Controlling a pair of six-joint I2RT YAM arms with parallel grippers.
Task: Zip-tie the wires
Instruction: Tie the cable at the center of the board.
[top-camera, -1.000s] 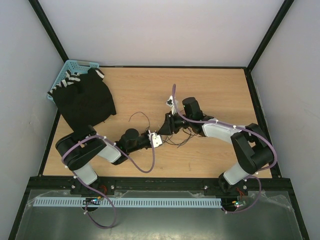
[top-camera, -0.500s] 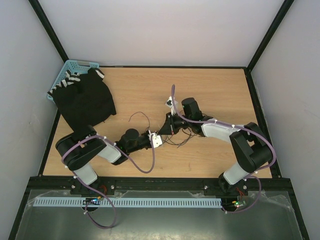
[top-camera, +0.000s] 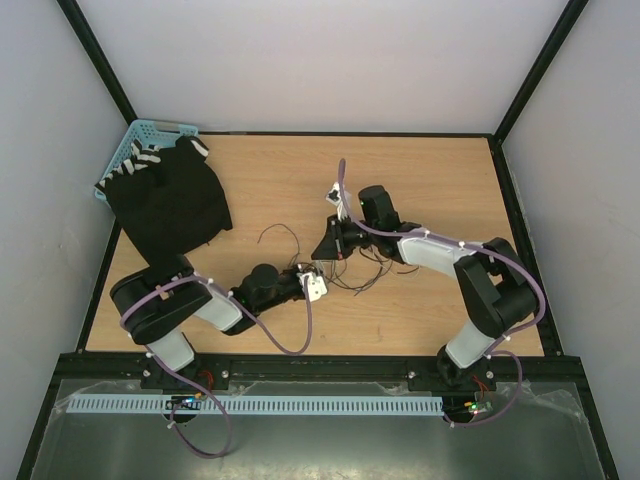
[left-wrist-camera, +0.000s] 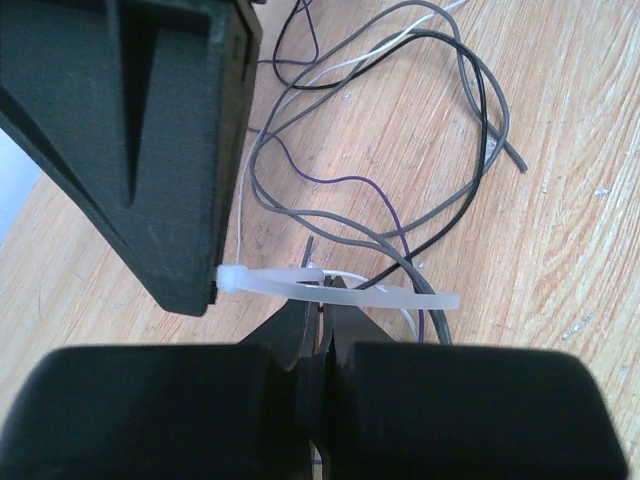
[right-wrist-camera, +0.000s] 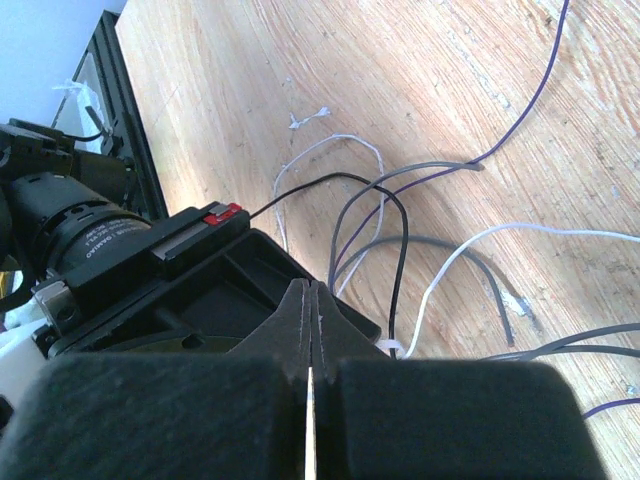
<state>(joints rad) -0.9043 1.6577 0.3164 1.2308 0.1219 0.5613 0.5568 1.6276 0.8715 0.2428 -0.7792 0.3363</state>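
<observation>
We find left gripper (left-wrist-camera: 320, 305) and right gripper (right-wrist-camera: 310, 295) both clamped shut on the zip tie (left-wrist-camera: 390, 295) — a tug could slip that thin pinch, leaving the wires (left-wrist-camera: 481, 110) unbundled.

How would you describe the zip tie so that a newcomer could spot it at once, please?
On the wooden table, look to the middle, at the tangle of wires. The zip tie is the short strip crossing the tips of the left gripper. Unlike the round, curling grey, black and purple wires, it is flat, straight and translucent white.
</observation>
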